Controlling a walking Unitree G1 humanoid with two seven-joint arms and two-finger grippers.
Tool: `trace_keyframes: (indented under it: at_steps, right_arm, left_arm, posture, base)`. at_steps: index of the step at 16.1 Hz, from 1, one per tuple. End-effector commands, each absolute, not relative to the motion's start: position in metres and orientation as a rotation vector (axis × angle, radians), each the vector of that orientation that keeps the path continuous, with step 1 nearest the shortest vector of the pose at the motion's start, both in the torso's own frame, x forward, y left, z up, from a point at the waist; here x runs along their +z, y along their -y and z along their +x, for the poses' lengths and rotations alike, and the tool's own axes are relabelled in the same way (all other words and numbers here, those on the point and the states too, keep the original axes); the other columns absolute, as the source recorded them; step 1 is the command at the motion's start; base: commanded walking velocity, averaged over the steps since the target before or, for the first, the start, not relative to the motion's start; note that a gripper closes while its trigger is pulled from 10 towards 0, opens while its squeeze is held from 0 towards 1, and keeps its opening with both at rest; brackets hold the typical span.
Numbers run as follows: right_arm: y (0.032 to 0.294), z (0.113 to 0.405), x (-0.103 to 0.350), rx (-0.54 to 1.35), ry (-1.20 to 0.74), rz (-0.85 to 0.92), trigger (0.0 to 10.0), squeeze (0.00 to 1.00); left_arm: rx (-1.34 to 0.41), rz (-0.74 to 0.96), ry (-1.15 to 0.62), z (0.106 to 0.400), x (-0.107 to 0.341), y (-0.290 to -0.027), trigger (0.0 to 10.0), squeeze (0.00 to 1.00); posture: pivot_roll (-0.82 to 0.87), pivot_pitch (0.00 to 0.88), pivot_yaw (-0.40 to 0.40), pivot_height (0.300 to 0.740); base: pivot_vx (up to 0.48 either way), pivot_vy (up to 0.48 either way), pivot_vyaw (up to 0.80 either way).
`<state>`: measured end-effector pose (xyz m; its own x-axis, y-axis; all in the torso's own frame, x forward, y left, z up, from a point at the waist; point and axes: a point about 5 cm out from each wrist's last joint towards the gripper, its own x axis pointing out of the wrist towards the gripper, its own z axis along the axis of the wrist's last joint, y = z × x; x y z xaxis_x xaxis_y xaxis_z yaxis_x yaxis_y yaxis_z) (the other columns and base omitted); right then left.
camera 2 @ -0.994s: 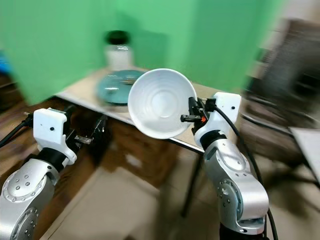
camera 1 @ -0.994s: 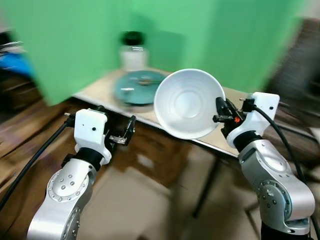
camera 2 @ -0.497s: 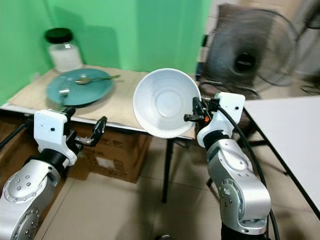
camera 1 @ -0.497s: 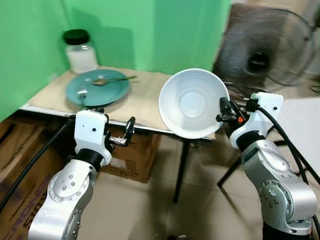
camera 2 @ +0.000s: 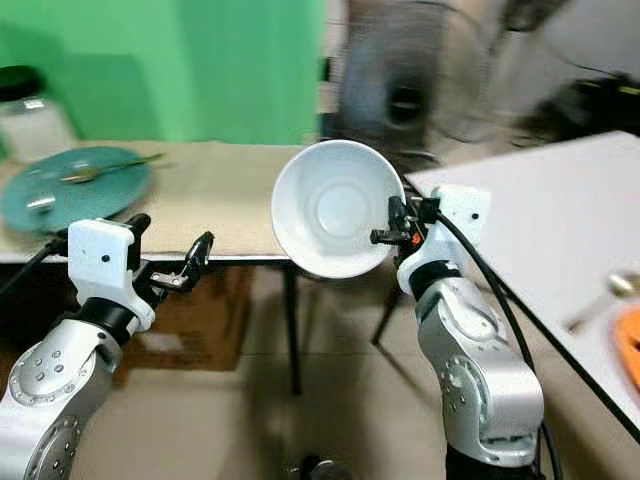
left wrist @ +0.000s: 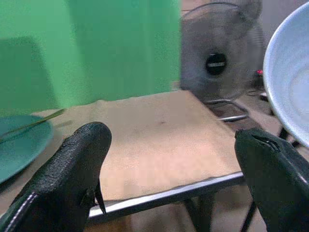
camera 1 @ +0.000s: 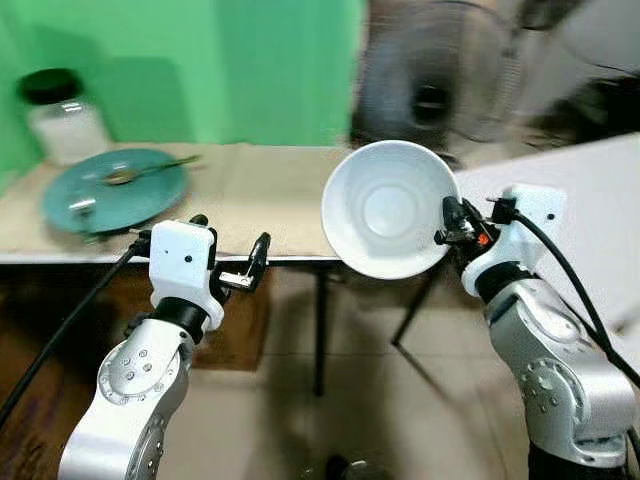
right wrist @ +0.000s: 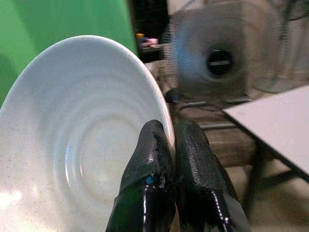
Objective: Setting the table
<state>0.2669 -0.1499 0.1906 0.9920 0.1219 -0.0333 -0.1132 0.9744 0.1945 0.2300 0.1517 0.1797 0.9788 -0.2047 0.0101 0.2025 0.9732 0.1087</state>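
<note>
Above floor: right tool [camera 1: 447,222] pinching one white bowl [camera 1: 387,208]; left tool [camera 1: 256,262] spread, empty. One teal plate [camera 1: 112,190].

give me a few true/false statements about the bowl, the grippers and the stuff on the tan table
1. The right gripper pinches the rim of the white bowl. True.
2. The left gripper holds a spoon. False: its fingers are open and hold nothing.
3. A spoon lies on the teal plate. True.
4. The bowl rests on the tan table. False: it is held in the air, tilted on its side.
5. A jar with a black lid stands behind the plate. True.
</note>
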Motion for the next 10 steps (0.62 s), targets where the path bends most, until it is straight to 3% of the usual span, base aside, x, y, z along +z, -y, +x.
trace_keyframes:
  at_steps: [1, 10]
  right_arm:
    - [0.1503, 0.2683, 0.1975, 0.123, -0.017, 0.189, 10.0, 0.00]
    - [0.1537, 0.2666, 0.1937, 0.098, -0.041, 0.179, 10.0, 0.00]
  left_arm:
    - [-0.196, 0.110, 0.015, 0.2313, 0.1785, -0.1530, 10.0, 0.00]
    - [-0.198, 0.112, 0.009, 0.2318, 0.1771, -0.1533, 10.0, 0.00]
  posture:
    - [-0.08, 0.001, -0.026, 0.740]
    - [-0.08, 0.005, -0.022, 0.740]
  base:
    - [0.000, 0.000, -0.80]
    - [0.000, 0.000, -0.80]
